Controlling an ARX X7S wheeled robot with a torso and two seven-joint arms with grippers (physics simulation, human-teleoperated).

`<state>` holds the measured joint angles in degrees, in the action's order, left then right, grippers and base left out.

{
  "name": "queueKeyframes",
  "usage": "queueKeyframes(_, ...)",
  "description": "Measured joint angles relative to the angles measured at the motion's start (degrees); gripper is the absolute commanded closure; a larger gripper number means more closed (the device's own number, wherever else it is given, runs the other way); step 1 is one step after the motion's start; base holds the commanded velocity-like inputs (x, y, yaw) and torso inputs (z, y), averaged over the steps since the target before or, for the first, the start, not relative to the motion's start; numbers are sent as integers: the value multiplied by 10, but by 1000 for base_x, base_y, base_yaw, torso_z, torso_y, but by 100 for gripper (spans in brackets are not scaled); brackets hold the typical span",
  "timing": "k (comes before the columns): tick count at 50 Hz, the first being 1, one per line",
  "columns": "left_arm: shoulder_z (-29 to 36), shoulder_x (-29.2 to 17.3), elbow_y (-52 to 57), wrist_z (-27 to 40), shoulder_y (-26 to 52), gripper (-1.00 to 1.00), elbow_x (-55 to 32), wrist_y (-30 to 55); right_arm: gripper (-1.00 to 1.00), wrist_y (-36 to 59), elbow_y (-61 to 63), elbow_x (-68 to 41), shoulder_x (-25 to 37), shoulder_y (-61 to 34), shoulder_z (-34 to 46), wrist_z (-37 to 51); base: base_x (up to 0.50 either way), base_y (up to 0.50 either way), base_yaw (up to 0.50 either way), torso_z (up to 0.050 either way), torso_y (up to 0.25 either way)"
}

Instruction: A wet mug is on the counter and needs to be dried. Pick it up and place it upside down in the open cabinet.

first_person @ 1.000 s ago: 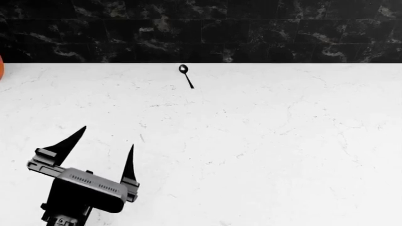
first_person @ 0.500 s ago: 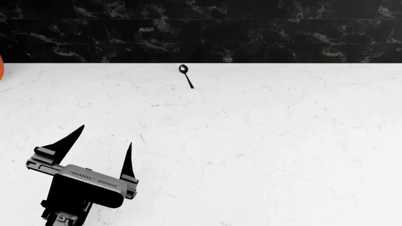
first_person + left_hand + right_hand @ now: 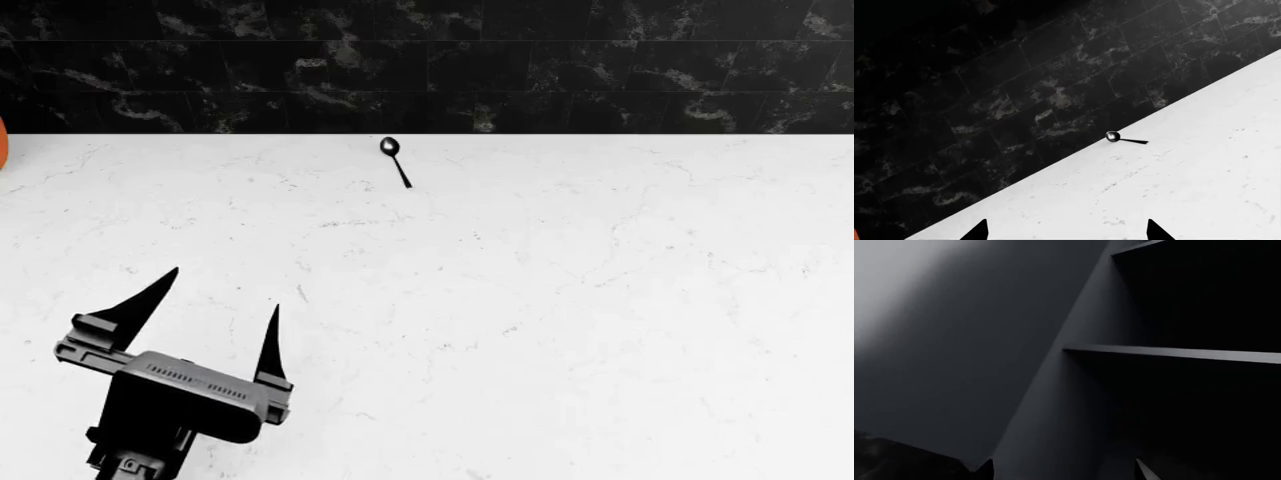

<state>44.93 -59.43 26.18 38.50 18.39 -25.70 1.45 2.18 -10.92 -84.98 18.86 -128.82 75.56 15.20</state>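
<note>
- Your left claw point(image 3: 216, 305) hangs over the counter point(image 3: 574, 300) at about 7 o'clock in the head view, prongs spread wide with nothing between them.
- A dark spoon point(image 3: 395, 160) lies at 12 o'clock on the counter, near the black tiled wall point(image 3: 427, 65), well apart from the claw.
- Your right claw point(image 3: 1064, 471) shows only its two tips, set apart, facing dark cabinet shelves point(image 3: 1174, 354).
- You have no mug in any view, so its place cannot be told.
- An orange object point(image 3: 3, 143) peeks in at 10 o'clock.
</note>
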Motion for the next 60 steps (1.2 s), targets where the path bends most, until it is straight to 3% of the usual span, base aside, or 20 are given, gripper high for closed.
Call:
queueKeyframes(29, -12, -12, 2, 6, -1, -100, -3, -5, -100, 13, 172, 27, 103, 62, 12, 87, 0, 0, 0, 0, 0)
queueKeyframes(60, -37, -37, 20, 21, 2, -100, -22, -6, -100, 14, 263, 61, 207, 147, 39, 159, 0, 0, 0, 0, 0)
